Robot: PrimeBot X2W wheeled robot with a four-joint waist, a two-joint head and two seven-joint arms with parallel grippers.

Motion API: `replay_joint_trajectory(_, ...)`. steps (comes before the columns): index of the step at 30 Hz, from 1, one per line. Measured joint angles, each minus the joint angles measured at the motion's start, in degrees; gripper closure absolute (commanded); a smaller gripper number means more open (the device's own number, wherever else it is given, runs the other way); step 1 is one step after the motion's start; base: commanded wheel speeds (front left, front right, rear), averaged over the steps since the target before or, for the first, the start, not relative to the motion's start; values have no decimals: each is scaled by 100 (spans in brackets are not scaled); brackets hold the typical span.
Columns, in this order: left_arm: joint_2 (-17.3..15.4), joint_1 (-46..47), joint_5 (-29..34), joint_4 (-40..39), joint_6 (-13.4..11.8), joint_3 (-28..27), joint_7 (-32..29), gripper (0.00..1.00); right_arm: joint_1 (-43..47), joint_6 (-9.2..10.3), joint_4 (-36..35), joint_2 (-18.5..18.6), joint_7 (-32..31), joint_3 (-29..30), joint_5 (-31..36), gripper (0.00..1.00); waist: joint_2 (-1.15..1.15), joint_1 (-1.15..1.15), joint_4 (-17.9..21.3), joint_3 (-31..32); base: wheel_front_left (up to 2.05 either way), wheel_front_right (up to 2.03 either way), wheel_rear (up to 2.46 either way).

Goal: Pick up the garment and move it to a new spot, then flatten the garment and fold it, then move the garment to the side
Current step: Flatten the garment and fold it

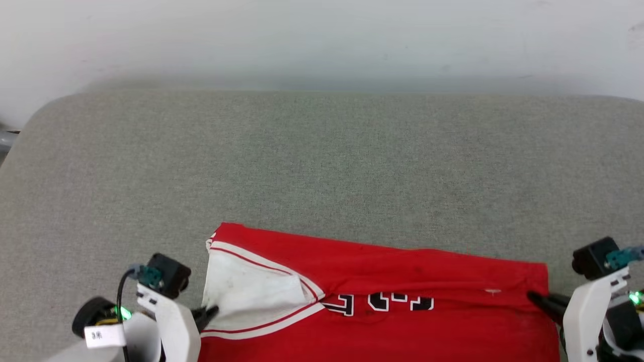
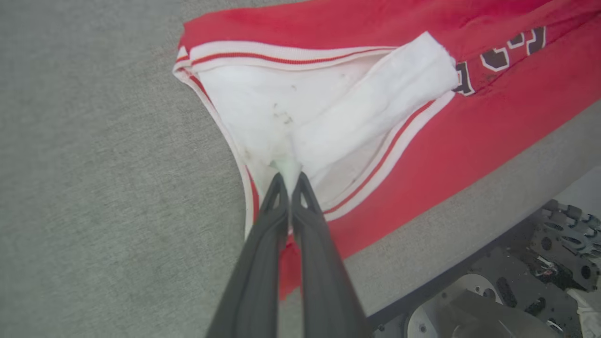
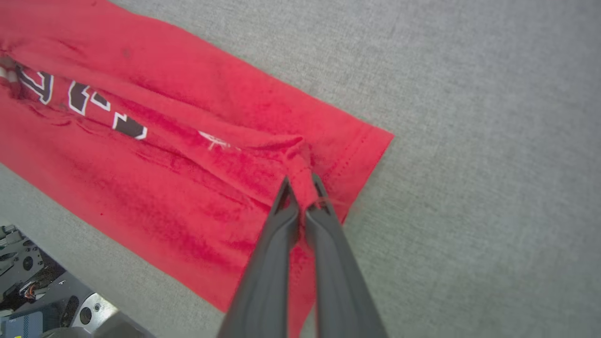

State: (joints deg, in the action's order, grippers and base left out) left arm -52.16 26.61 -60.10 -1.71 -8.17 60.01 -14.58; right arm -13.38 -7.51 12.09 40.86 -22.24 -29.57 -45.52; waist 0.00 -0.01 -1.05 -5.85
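The garment [image 1: 402, 281], a red jersey shirt with white striped sleeve and black white-edged letters, lies folded lengthwise as a band along the near edge of the grey table [image 1: 322, 161]. My left gripper [image 1: 211, 312] is shut on the white sleeve at the band's left end; the left wrist view shows its fingertips [image 2: 278, 185] pinching white cloth of the garment [image 2: 328, 117]. My right gripper [image 1: 534, 297] is shut on a pinch of red fabric at the right end; in the right wrist view the fingertips [image 3: 285, 191] clamp a raised fold of the garment [image 3: 188, 155] near its hem.
The grey padded table stretches far beyond the garment toward a white wall [image 1: 322, 40]. The table's near edge and the robot's base [image 2: 507, 291] lie just on the near side of the garment.
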Motion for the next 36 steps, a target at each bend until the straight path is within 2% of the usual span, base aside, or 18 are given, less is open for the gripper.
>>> replay_joint_trajectory(5,129,-286,-158,271,-11,78,125,100,318,0,14,-135,-53,37,0,100,0,0,15,-106,0,0,0)
replay_joint_trajectory(10,381,-402,-265,690,80,108,279,100,404,-1,230,-298,-23,40,38,100,0,1,50,-200,0,0,0)
replay_joint_trajectory(11,421,-402,-267,762,105,104,320,100,404,-1,268,-322,4,45,44,96,0,1,54,-206,0,0,0)
replay_joint_trajectory(12,458,-402,-269,818,111,90,378,100,403,-1,288,-339,32,53,51,53,0,1,54,-204,0,0,0)
replay_joint_trajectory(13,490,-403,-257,872,104,75,469,5,403,-1,301,-359,81,74,47,0,0,1,55,-195,0,0,0)
replay_joint_trajectory(14,515,-403,-220,909,70,49,576,0,407,-1,297,-380,114,98,18,0,0,1,57,-179,0,0,0)
replay_joint_trajectory(18,572,-467,-180,939,-60,-110,1017,0,520,-1,-2,-350,215,169,-269,0,0,1,63,-53,0,0,0)
replay_joint_trajectory(21,570,-582,-97,893,-281,-258,1438,0,617,0,-249,-157,278,352,-482,0,0,1,69,53,0,0,0)
replay_joint_trajectory(29,577,-754,310,592,-1126,-672,2558,0,701,0,-656,263,155,1002,-824,0,0,1,20,221,0,0,0)
replay_joint_trajectory(36,805,-942,799,412,-1724,-1169,2939,0,699,0,-419,405,-646,1265,-1002,0,0,1,-100,164,0,0,0)
